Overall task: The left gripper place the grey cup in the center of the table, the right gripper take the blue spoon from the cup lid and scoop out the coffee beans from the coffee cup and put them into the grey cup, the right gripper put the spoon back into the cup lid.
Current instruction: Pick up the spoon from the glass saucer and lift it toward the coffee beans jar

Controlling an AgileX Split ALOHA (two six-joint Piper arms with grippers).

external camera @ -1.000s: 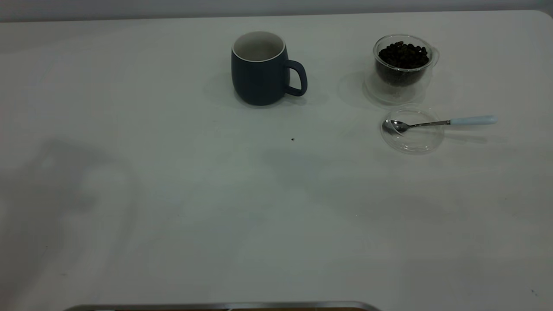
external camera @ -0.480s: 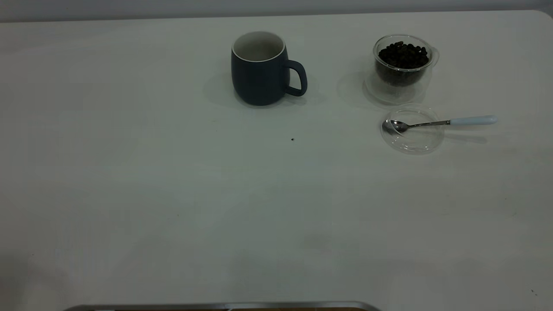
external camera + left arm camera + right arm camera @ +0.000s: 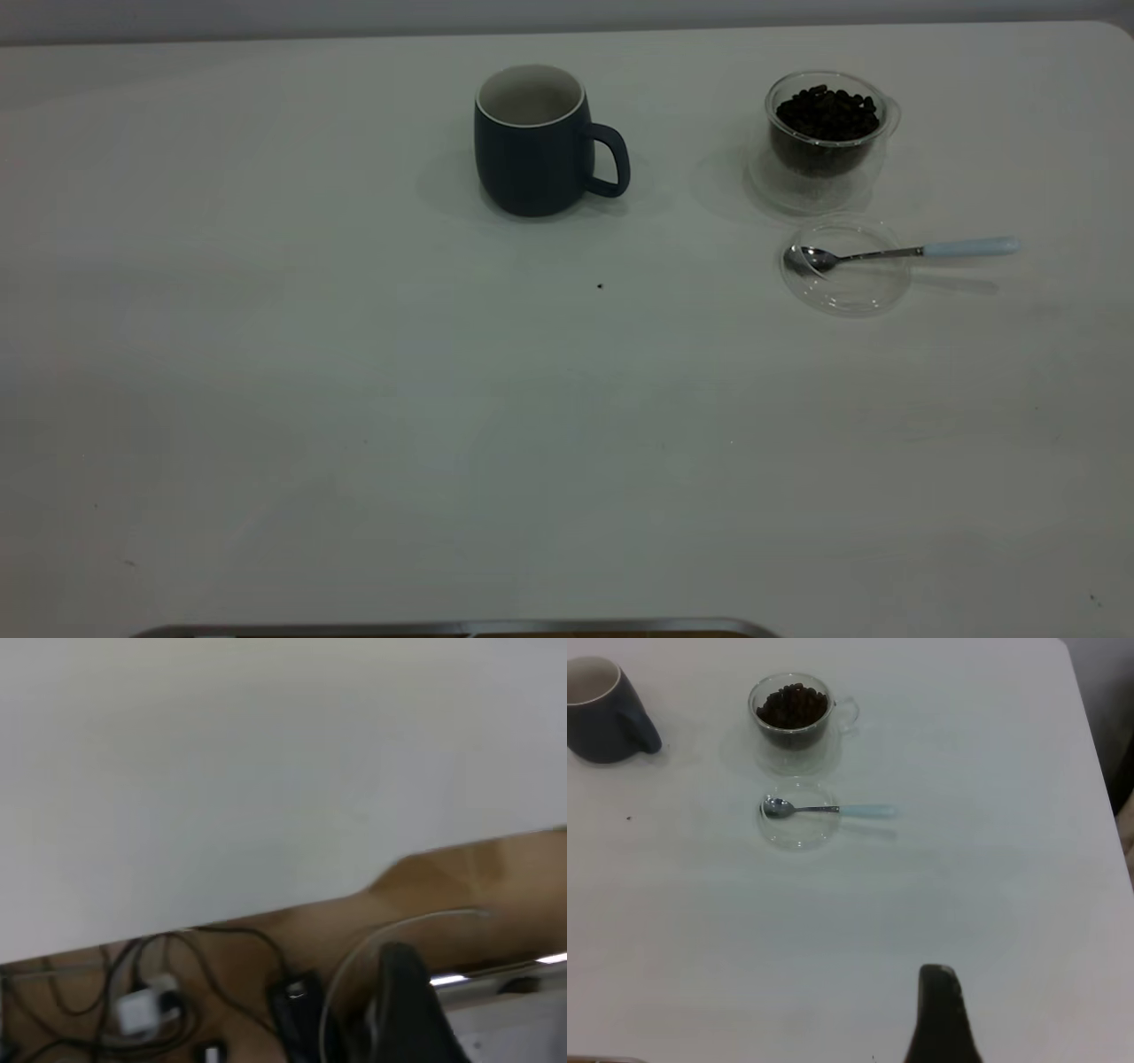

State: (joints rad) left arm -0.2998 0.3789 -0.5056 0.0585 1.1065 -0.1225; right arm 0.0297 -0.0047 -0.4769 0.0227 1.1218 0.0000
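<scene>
1. The grey cup (image 3: 534,142) stands upright on the table (image 3: 354,399), toward the far edge, empty, white lining showing. Its handle points toward the coffee cup (image 3: 826,137).
2. Coffee cup: upright, well apart from the grey cup on its handle side, about level with it. It is filled nearly to the rim with coffee beans (image 3: 829,113).
3. Cup lid (image 3: 846,268): lies flat just beside the coffee cup, on the nearer side, farther from the grey cup than the coffee cup's near wall.
4. Blue spoon (image 3: 904,252): bowl rests inside the cup lid; the shaft crosses the lid's rim and the pale handle end sticks out away from the grey cup.
5. One tiny dark speck (image 3: 600,286) lies on the table, in front of the grey cup's handle.
6. Right gripper (image 3: 941,1014): only one dark fingertip shows in the right wrist view, above bare table, well apart from the cup lid. Cannot tell whether its fingers are apart or together.
7. Left gripper (image 3: 407,1005): one dark finger shows in the left wrist view, beyond the table edge, over a brown floor (image 3: 443,895) with cables (image 3: 177,992). State cannot be told. Neither gripper appears in the exterior view.
</scene>
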